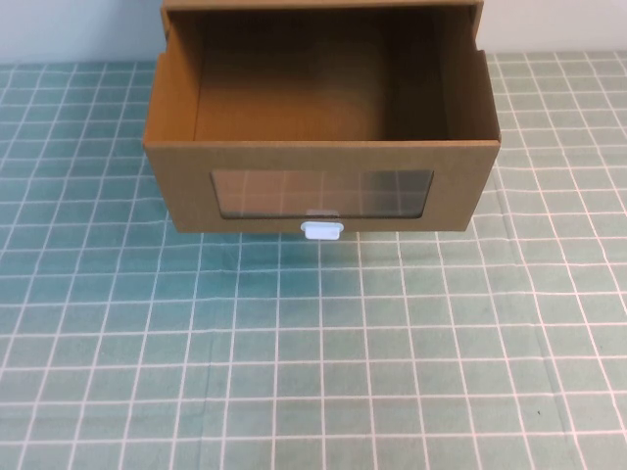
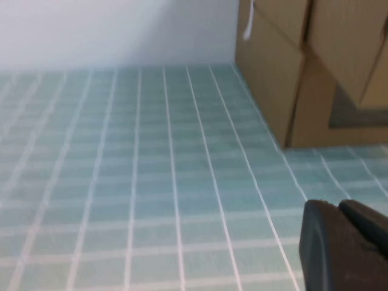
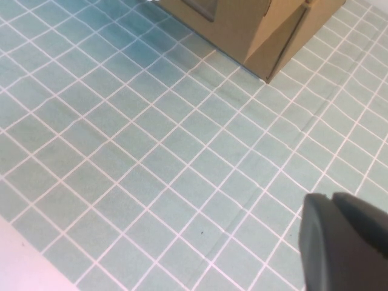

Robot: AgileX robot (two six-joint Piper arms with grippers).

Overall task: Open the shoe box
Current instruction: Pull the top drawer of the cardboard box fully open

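We are looking down at a brown cardboard shoe box [image 1: 323, 147] that is sitting on a green tablecloth [image 1: 313, 372] crossed by white grid lines. Its drawer [image 1: 176, 108] is standing pulled out of the outer sleeve [image 1: 323, 5] toward the robot, and it is showing us its bare cardboard inside. The drawer's front panel is carrying a clear window [image 1: 321, 193], and a small white pull tab [image 1: 322, 230] is hanging just below that window.

The left gripper [image 2: 345, 245] is showing only in its own wrist view, as a dark shape hovering low over the cloth. We cannot tell whether it is released or clenched. The shoe box is lying ahead of it and well apart from it, with one side wall facing it.

The right gripper [image 3: 345, 242] is likewise showing only in its wrist view. It is clenched and grasping nothing. The shoe box is lying ahead of it too, well apart, with bare cloth between them.
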